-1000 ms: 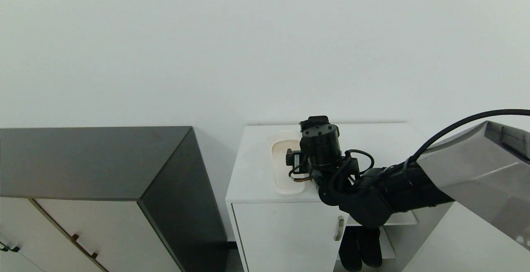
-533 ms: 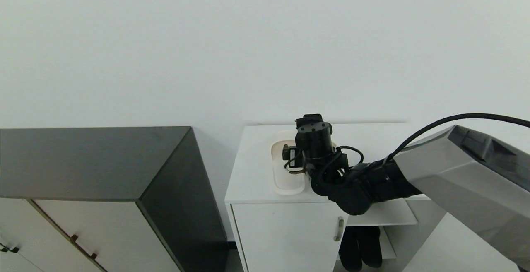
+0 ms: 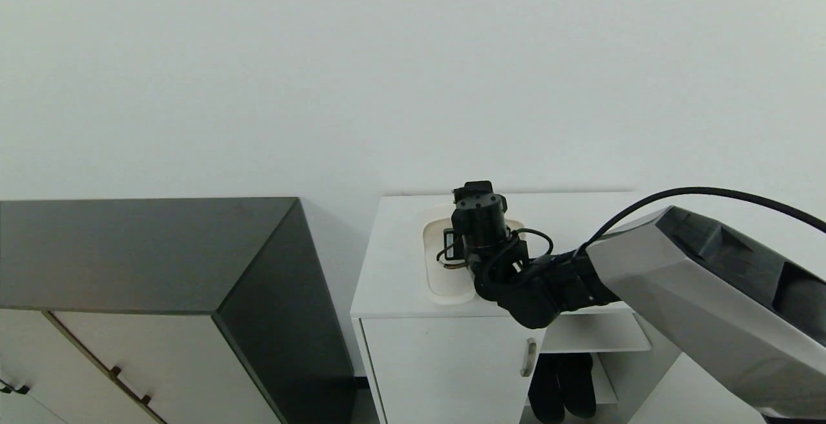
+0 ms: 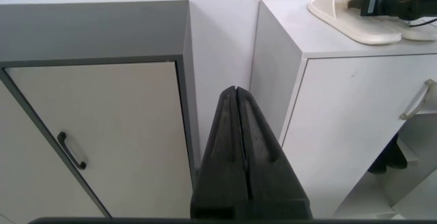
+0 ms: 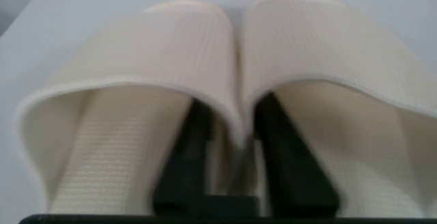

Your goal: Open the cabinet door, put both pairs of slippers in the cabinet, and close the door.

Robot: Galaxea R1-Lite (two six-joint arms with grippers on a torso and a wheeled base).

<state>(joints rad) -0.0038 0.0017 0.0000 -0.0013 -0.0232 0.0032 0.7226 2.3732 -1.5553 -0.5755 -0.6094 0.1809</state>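
Two cream slippers (image 3: 445, 269) lie side by side on top of the white cabinet (image 3: 400, 269) in the head view. Over the last second the right arm (image 3: 548, 282) has slid farther in over them, its wrist drawing toward the robot's left. I judge this to be the last of the approach for a pickup, so this pair is the one about to be taken. Below, the cabinet's right-hand compartment stands open. A pair of black slippers (image 3: 561, 385) already sits on its lower level, beneath a shelf (image 3: 597, 333).

From the left wrist, the left gripper (image 4: 236, 98) hangs with its fingers pressed together and holds nothing. It is in front of the gap between the white cabinet and a dark-topped cabinet (image 4: 102, 26).

From the right wrist, the right gripper (image 5: 232, 125) is parted, with one finger slid into each cream slipper. The slippers' two touching inner walls stand between the fingers and do not look squeezed yet.
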